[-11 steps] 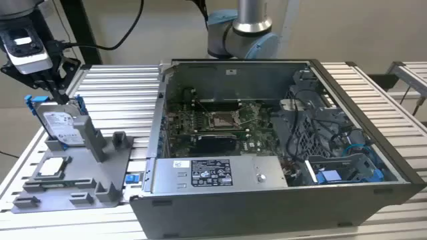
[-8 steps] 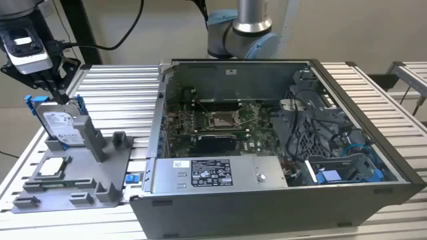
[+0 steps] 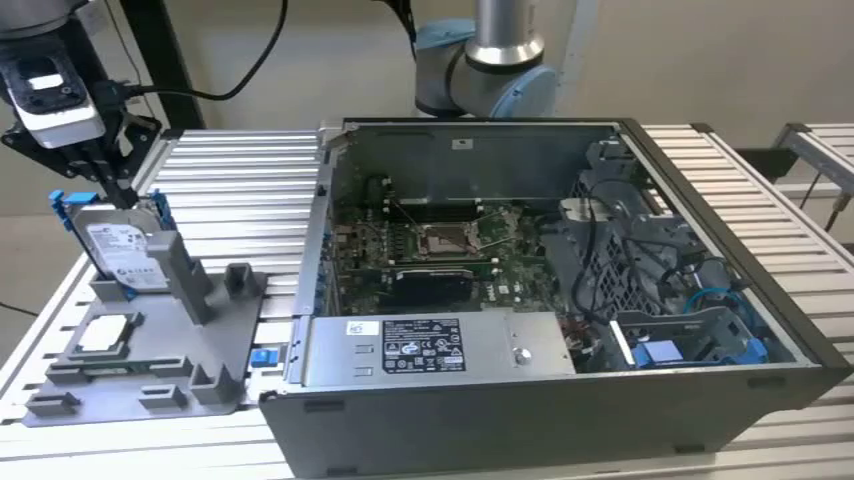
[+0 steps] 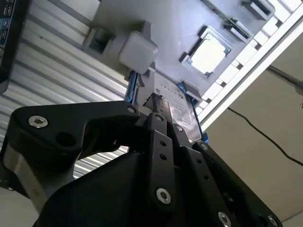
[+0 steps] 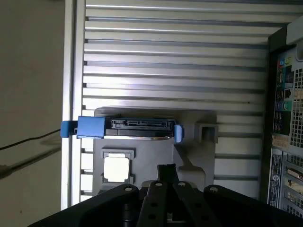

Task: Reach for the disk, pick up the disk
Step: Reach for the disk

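The black end effector [image 3: 120, 192], tips drawn narrow with nothing between them, hangs just in front of the flat silver-grey metal disk [image 3: 127, 248], which stands blue-framed, long axis vertical, in the grey plastic fixture [image 3: 200, 335] on the slatted metal desk [image 3: 240, 190].

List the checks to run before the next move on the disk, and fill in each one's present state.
1. Disk stands upright in the grey holder: ok.
2. Gripper is at the disk's top edge: ok.
3. Grip closed on the disk: not yet.
4. Blue frame sits on the disk's sides: ok.
5. Small silver chip lies on the holder apart from the disk: ok.
6. Open computer case stands off to the exterior view's right of the holder: ok.
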Available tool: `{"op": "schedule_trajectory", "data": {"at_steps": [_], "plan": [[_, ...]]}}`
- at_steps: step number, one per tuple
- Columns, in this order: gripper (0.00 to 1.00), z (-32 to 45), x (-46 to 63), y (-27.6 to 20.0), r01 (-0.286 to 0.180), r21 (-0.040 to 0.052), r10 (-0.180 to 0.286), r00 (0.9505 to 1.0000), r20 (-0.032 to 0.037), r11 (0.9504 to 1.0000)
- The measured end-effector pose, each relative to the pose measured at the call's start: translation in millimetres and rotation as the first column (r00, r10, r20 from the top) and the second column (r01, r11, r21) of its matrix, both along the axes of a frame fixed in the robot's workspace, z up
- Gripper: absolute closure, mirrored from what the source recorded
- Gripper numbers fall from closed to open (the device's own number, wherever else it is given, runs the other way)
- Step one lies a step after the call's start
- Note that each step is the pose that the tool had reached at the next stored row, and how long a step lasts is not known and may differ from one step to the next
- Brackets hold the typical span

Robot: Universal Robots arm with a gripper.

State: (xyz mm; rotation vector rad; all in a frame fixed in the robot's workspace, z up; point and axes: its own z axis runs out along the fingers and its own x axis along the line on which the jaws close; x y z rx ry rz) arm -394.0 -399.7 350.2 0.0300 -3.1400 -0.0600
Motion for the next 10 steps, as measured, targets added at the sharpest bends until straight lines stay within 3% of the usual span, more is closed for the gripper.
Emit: {"op": "schedule_trajectory", "data": {"at_steps": [4, 10], "plan": [[1.0, 0.0, 0.0, 2.8, 0.0, 0.0, 0.0, 1.0, 0.0, 1.0], [1.0, 0.0, -0.8, 22.3, 0.0, 0.0, 0.0, 1.0, 0.0, 1.0]]}}
